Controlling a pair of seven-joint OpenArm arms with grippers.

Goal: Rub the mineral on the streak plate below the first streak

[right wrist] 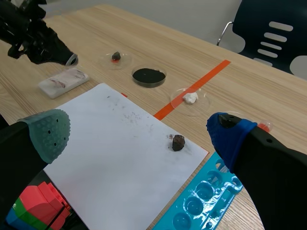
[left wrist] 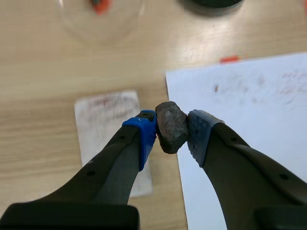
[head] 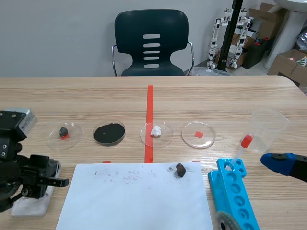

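A: What is the left gripper [left wrist: 171, 136] doing, closest to us?
B: It is hanging low at the near left of the table. It is squeezing a dark stone [left wrist: 171, 123] between its two pads, one pad pressing on each side.
A: And where is the white plate [left wrist: 103, 122] lying?
B: It is lying flat on the table at about 9 o'clock from the stone, partly under one finger. Faint reddish marks are showing near its far end. The stone is not touching it.
A: Is the right gripper [right wrist: 136, 132] carrying anything?
B: No. Its fingers are standing wide apart with nothing between them. It is hovering at about 2 o'clock from the blue rack [head: 236, 194], where a dropper [head: 242, 147] with a red cap is leaning in the far hole.
A: What is lying between the arms?
B: A large white paper [head: 136, 201], at 3 o'clock from the plate. A second stone [head: 180, 169] is sitting on it, at about 1 o'clock from the sheet's middle.
A: And farther away?
B: Four dishes are lying in a row beyond the paper. Going from 9 o'clock toward 3 o'clock, there is a dish with a dark lump [head: 53, 138], a dish with black filling [head: 123, 130], a dish with a white lump [head: 166, 137] and a dish with a red square [head: 188, 137]. A clear cup [head: 269, 128] is standing at 3 o'clock from the last one. A dark chair [head: 151, 43] is standing at 12 o'clock, behind the table.
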